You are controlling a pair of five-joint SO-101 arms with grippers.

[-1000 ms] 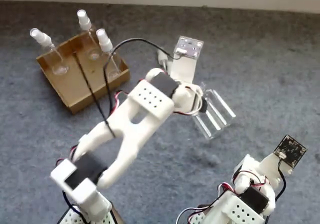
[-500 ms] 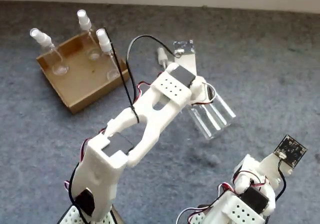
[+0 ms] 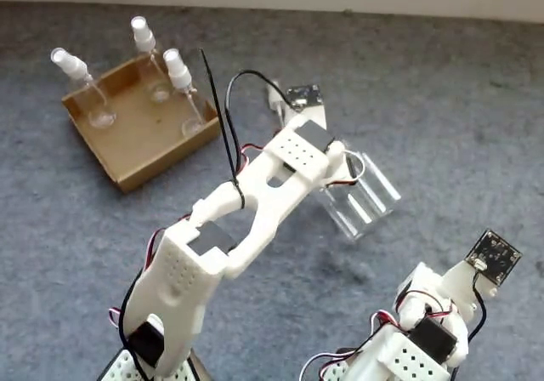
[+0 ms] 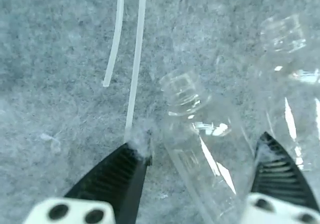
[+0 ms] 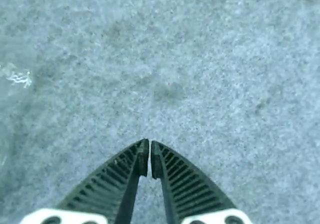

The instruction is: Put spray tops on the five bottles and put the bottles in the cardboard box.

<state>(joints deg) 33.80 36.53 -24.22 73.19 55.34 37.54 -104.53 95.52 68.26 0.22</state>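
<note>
Grey, fuzzy cloth covers the desk [image 3: 459, 100]. Toward its far left corner sits the cardboard box [image 3: 127, 167], open at the top, with three clear bottles standing upright inside: one [image 3: 92, 100] at the left corner, one [image 3: 151, 66] at the back and one [image 3: 189, 100] near the right wall. Each carries a white spray top.

Two more clear bottles [image 3: 364, 196] lie side by side on the cloth near the middle of the desk, well apart from the box. The left arm [image 3: 255, 202] stretches out over them. In the left wrist view the left hand [image 4: 202, 146] has its black fingers spread wide, low over the cloth. The nearer lying bottle [image 4: 200, 129] lies between them, its neck open with no top on it. I cannot tell whether either finger touches it. The second lying bottle [image 4: 290, 69] is just beside the first, also with a bare neck.

Two thin white tubes [image 4: 136, 59] lie on the cloth next to the bottles; the longer one ends just beside one fingertip.

At the near right edge the right arm [image 3: 425, 334] is folded back, well apart from the bottles. The right hand [image 5: 149, 156] has its ribbed fingers pressed together, holding nothing, above bare cloth.
</note>
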